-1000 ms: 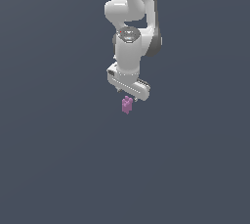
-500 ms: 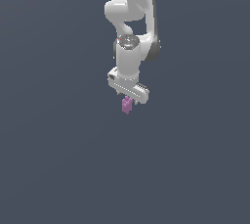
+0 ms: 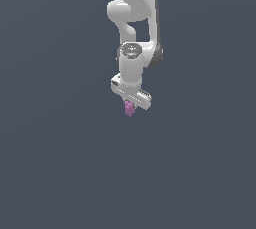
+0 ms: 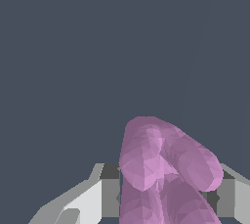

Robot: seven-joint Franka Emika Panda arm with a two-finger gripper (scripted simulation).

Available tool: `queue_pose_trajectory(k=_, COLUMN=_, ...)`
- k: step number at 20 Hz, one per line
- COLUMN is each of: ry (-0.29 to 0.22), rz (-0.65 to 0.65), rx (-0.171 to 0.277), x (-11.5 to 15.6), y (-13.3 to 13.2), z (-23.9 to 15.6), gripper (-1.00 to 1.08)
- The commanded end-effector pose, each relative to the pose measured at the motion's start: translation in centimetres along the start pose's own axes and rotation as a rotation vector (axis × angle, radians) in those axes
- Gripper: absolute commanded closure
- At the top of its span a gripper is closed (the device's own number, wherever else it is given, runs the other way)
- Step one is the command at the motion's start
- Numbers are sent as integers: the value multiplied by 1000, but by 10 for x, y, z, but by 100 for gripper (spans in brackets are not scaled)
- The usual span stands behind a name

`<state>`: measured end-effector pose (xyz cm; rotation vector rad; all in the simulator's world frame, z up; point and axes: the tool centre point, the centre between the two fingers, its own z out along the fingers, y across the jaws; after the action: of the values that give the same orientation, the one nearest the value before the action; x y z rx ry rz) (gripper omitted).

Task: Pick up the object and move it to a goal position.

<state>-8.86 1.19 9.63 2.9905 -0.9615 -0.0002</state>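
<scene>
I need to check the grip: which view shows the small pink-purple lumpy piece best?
The wrist view: the small pink-purple lumpy piece is in its lower middle, knobbly bumps clear, between the white gripper fingers. The exterior view shows only a tiny pink tip below the gripper.

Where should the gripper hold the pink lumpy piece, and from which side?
On the narrow shaft, coming from above, as it appears to be held now. The gripper straddles the pink lumpy piece, whose elongated body hangs below the gripper. In the wrist view the knobbly end bulges past the fingers; its bumps would likely seat less evenly.
</scene>
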Motion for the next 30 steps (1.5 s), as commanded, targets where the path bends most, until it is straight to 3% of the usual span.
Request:
queue_pose_trajectory(k=1, ry=0, rz=0, rx=0, x=0, y=0, z=1, gripper=108)
queue_pose_trajectory(k=16, ry=1, rz=0, rx=1, x=5, y=4, z=-13, gripper=108)
queue_pose_trajectory(k=30, ry=0, rz=1, rx=1, x=44, y=33, z=-114, gripper=108)
